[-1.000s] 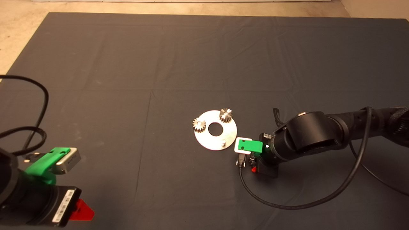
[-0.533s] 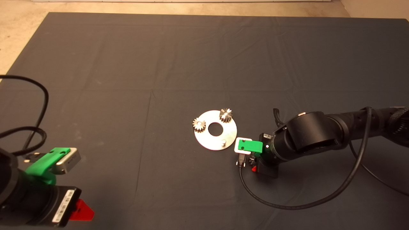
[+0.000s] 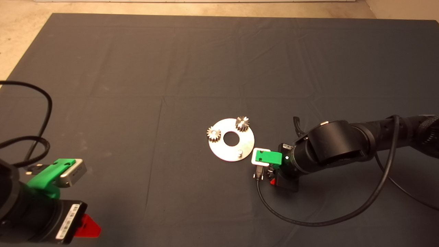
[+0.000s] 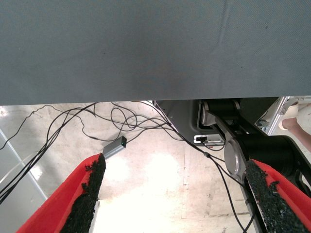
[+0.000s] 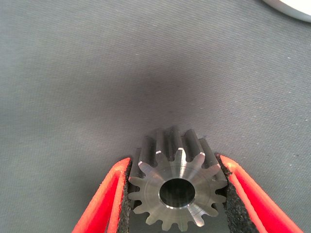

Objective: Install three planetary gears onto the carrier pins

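The shiny round plate [image 3: 223, 151] lies mid-mat with three carrier pins. Two planetary gears [image 3: 213, 133] [image 3: 242, 123] sit on the far pins. The near pin [image 3: 240, 152] stands bare. My right gripper [image 3: 271, 175] hangs just right of the plate's near edge, pointing down. In the right wrist view, the right gripper [image 5: 175, 161] is shut on the third planetary gear [image 5: 177, 191], with a black pad against its teeth on each side and its centre hole facing the camera. A sliver of the plate [image 5: 291, 7] shows beyond it. My left gripper [image 3: 87, 226] waits at the lower left.
A black cable [image 3: 308, 219] loops across the mat below the right arm. The left wrist view shows the mat's edge, with the floor, loose cables [image 4: 121, 121] and the robot's base beyond it. The left gripper [image 4: 177, 194] there stands open.
The right arm's elbow has sunk very slightly. Its gripper, the plate and the gears stay where they were.
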Controlling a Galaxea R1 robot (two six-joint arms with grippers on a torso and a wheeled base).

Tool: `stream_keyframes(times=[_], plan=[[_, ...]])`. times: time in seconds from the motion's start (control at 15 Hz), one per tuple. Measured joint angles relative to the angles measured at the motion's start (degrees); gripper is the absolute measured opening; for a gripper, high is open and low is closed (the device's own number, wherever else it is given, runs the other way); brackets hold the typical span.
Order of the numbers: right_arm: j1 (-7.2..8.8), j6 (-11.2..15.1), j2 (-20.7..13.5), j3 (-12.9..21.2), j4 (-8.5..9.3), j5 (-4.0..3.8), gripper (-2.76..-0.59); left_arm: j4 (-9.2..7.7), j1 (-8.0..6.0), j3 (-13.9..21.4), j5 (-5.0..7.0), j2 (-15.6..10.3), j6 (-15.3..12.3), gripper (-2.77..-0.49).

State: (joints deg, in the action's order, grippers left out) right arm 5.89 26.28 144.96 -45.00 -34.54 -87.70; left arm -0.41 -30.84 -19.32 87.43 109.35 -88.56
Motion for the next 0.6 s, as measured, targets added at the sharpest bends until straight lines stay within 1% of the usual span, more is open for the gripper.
stream_keyframes(times=[0.13, 0.2, 0.27, 0.33, 0.4, 0.47, 0.53, 0.6], plan=[[0.05, 0.11, 0.0, 0.54, 0.01, 0.0, -2.28, 0.0, 0.0, 0.0, 0.0, -0.01, 0.0, -1.22], [0.34, 0.12, 0.0, 0.73, 0.02, 0.02, -2.28, 0.0, 0.0, 0.0, 0.0, 0.0, 0.0, -1.22], [0.98, 0.15, -0.02, 0.84, 0.02, 0.0, -2.28, -0.01, 0.0, 0.0, 0.0, -0.01, 0.0, -1.22], [2.14, 0.42, -0.02, 0.99, 0.06, -0.04, -2.28, -0.02, 0.0, 0.0, 0.0, 0.0, 0.01, -1.22], [3.63, 0.92, 0.0, 1.12, 0.09, -0.01, -2.28, -0.02, 0.0, 0.0, 0.0, 0.0, 0.01, -1.22], [4.85, 1.46, 0.02, 1.12, 0.42, -0.04, -2.28, -0.02, 0.0, 0.0, 0.0, 0.0, 0.01, -1.22], [6.09, 2.27, 0.27, 1.12, 1.08, -0.04, -2.28, -0.02, 0.0, 0.0, 0.0, -0.01, 0.01, -1.22], [7.18, 3.01, 0.46, 1.12, 2.52, -0.04, -2.28, -0.02, 0.0, 0.0, 0.0, -0.01, 0.01, -1.22]])
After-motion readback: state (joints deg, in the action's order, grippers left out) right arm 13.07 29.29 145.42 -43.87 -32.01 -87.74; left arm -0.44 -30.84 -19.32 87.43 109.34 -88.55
